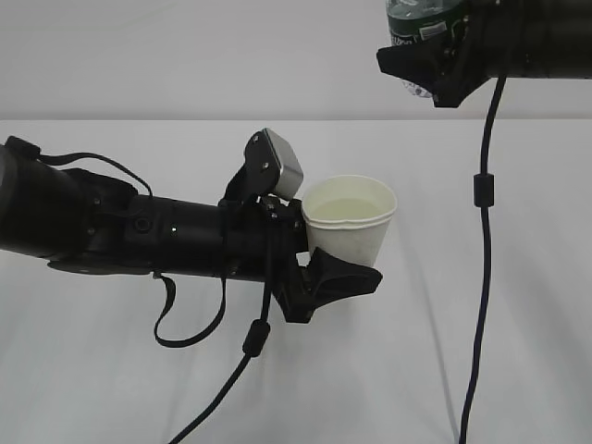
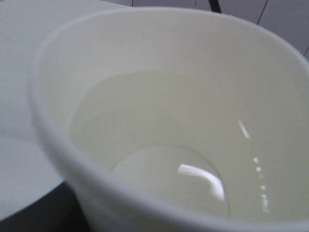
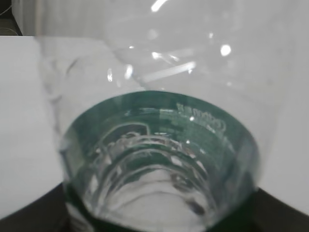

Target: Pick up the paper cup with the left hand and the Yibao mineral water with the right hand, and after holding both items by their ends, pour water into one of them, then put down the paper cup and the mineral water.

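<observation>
**Both items held aloft; pouring apparently done, set-down outstanding**

Item 1. The paper cup was held upright above the table, clear of its surface, near the middle of the exterior view. The fingers of the left gripper were closed around its lower body. Pale liquid was seen inside in the left wrist view, so water was judged to have been received already.

Item 2. The Yibao mineral water was held high at the top right, mostly cut off by the frame edge. The fingers of the right gripper were clamped around its labelled section. Its tilt could not be told for certain from the cropped exterior view; no stream was seen between bottle and cup.

Progress. Both pick-ups were judged complete, and the pour likely complete. Both items were left to be put down.

Edges and room. The bottle stood well apart from the cup, up and to its right. Bare table was seen beneath and to the right of the cup. A hanging cable crossed the right side and would be a thing to avoid on descent.
</observation>
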You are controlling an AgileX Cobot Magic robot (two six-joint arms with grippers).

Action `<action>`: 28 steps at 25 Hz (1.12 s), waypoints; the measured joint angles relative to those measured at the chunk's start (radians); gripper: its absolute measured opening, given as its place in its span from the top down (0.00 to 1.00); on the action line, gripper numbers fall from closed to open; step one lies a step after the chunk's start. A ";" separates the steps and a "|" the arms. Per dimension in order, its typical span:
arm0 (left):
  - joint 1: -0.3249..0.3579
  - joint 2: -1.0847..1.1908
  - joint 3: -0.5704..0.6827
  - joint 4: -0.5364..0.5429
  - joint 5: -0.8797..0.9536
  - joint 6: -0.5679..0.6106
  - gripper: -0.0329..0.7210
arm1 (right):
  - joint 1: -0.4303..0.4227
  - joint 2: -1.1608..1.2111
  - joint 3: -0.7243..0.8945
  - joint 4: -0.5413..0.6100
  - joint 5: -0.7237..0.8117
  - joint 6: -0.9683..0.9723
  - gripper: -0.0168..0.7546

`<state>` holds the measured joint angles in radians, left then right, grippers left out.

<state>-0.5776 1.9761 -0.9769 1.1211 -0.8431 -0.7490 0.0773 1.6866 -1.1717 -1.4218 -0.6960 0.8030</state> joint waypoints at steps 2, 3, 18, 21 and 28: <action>0.000 0.000 0.000 0.000 0.000 0.000 0.35 | 0.000 0.000 0.000 0.000 0.009 0.008 0.41; 0.000 0.000 0.000 0.000 0.000 0.000 0.35 | 0.000 0.000 0.000 0.000 0.011 0.013 0.41; 0.000 0.000 0.000 0.000 0.000 0.000 0.35 | 0.000 0.000 0.000 0.036 0.040 0.077 0.41; 0.000 0.000 0.000 0.000 0.000 0.000 0.35 | 0.000 0.000 0.000 0.038 0.049 0.080 0.41; 0.000 0.000 0.000 0.000 0.000 0.000 0.35 | 0.000 0.000 0.000 0.061 0.082 0.082 0.41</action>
<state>-0.5776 1.9761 -0.9769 1.1211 -0.8431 -0.7490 0.0773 1.6866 -1.1717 -1.3609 -0.6140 0.8850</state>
